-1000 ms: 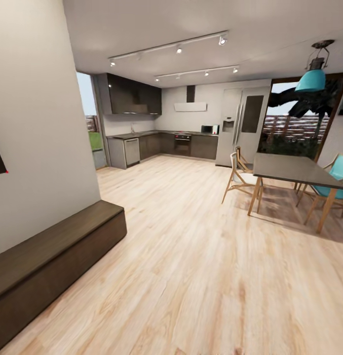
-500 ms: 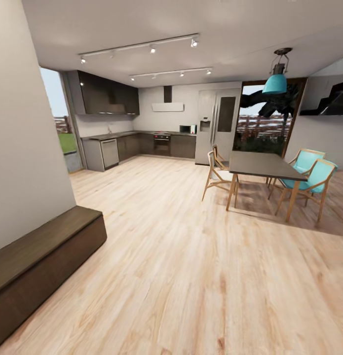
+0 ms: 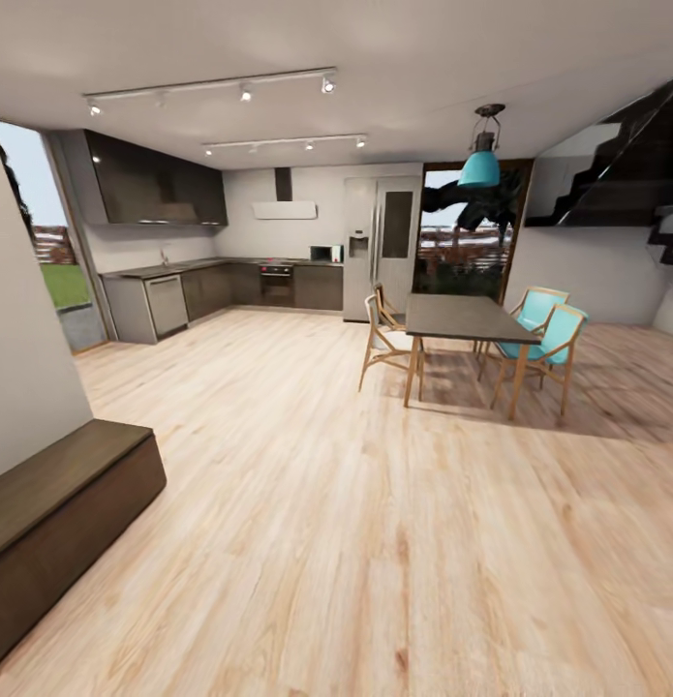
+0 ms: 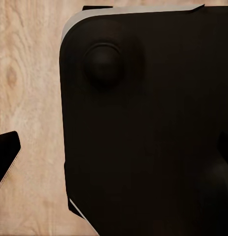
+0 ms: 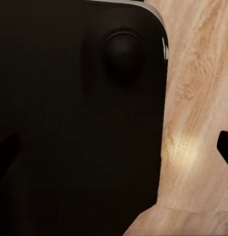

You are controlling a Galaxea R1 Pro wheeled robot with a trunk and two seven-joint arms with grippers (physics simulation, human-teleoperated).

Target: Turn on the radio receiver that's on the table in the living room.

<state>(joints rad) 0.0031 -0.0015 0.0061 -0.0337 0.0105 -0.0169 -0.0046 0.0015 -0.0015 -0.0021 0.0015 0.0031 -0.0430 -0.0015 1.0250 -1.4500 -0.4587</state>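
The red radio receiver, the low grey table and the living room with its sofa are out of view. In the head view I look across a light wood plank floor [image 3: 355, 523] toward a dark-cabinet kitchen [image 3: 220, 286]. The left wrist view looks down on a black rounded part of the robot's body [image 4: 143, 128] over the floor, with a dark fingertip [image 4: 5, 157] at the picture's edge. The right wrist view has the same black body [image 5: 79, 123] and a sliver of a dark fingertip [image 5: 225, 147]. Neither view lets me judge how the jaws stand.
A long dark wooden bench [image 3: 55, 494] runs along the beige wall [image 3: 26, 387] at the near left. A tall dining table [image 3: 462, 318] with wooden chairs [image 3: 384, 339] and teal chairs [image 3: 549, 334] stands mid-right under a teal lamp [image 3: 479, 166]. A dark staircase [image 3: 627, 145] rises at the far right.
The camera has turned to the right, so the whole picture has shifted left. The bench and wall take up less of the left side, and the staircase has come into view.
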